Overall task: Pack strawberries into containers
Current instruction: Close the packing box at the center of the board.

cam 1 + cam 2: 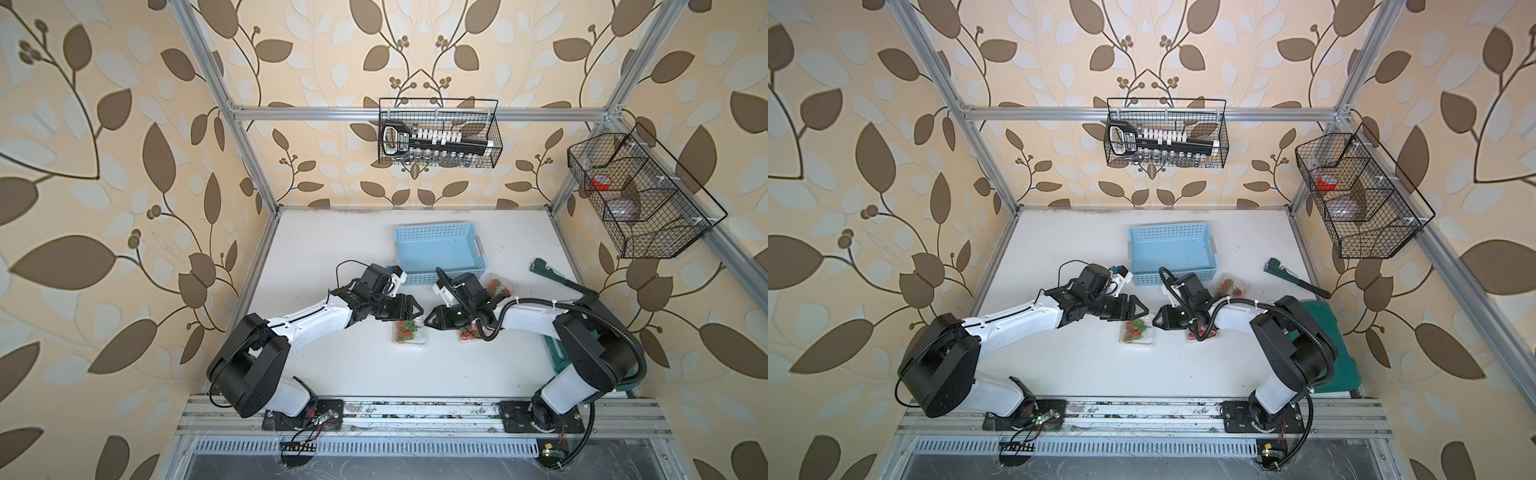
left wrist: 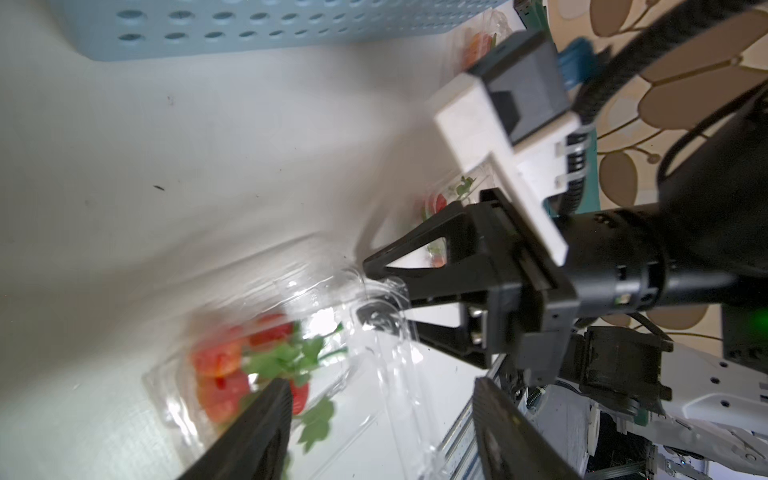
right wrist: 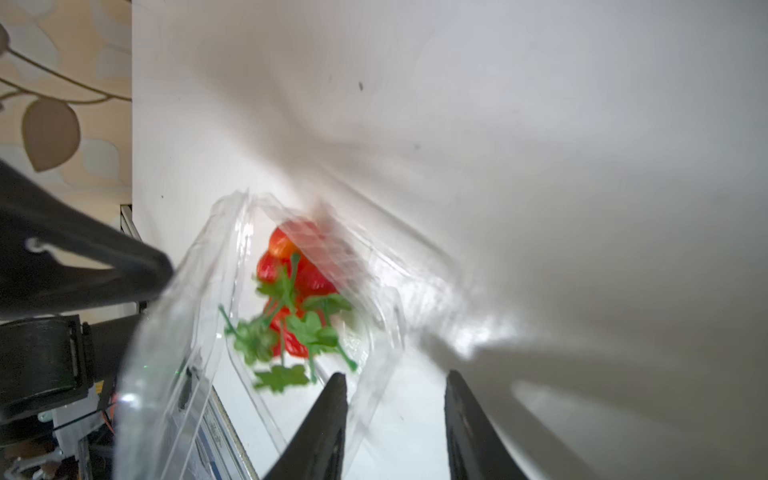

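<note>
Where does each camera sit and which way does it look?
Top views: overhead, looking down at the table; left arm and right arm show.
Left wrist: on left arm, facing middle container and right gripper; own fingers show.
Right wrist: on right arm, facing that container; own fingers, left gripper show.
Shared: its strawberries.

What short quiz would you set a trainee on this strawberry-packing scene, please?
1. How many clear containers hold strawberries in a top view?
2. True or false: the blue basket has strawberries in it.
3. The long tool lying on the table is a: A hammer; B wrench; C screwdriver.

Key: 1. Three. 2. False, it shows none. 3. B.
</note>
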Action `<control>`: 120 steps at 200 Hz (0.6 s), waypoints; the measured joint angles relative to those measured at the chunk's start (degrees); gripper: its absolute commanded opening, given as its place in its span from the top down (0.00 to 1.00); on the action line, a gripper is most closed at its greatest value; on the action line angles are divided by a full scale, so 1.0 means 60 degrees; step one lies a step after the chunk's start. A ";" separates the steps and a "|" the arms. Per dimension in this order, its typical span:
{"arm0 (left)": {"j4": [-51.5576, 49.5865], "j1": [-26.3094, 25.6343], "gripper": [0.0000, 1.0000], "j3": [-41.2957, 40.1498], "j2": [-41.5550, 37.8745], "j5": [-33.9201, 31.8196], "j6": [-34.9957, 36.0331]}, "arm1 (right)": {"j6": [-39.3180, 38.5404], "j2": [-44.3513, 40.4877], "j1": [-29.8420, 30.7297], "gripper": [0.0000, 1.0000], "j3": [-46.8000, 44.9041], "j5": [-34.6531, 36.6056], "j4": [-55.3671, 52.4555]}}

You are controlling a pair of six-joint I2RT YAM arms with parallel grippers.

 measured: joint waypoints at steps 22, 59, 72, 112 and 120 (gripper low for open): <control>0.0138 -0.0004 0.30 -0.0022 0.0339 -0.0047 0.0000 | -0.0062 -0.0539 -0.0503 0.61 -0.0098 -0.0011 -0.0109; 0.0321 -0.0109 0.29 -0.0025 0.0586 -0.0146 0.0000 | -0.0102 -0.0951 -0.0798 0.60 -0.0098 -0.0204 -0.0135; 0.0397 -0.0149 0.29 -0.0025 0.0616 -0.0171 0.0000 | -0.0095 -0.0951 -0.0885 0.60 -0.0098 -0.0328 -0.0138; 0.0510 -0.0248 0.29 -0.0025 0.0656 -0.0208 0.0000 | -0.0102 -0.0688 -0.0936 0.60 -0.0044 -0.0871 -0.0109; 0.0517 -0.0248 0.30 -0.0029 0.0659 -0.0208 0.0000 | -0.0135 -0.0528 -0.0860 0.60 0.0022 -0.0958 -0.0127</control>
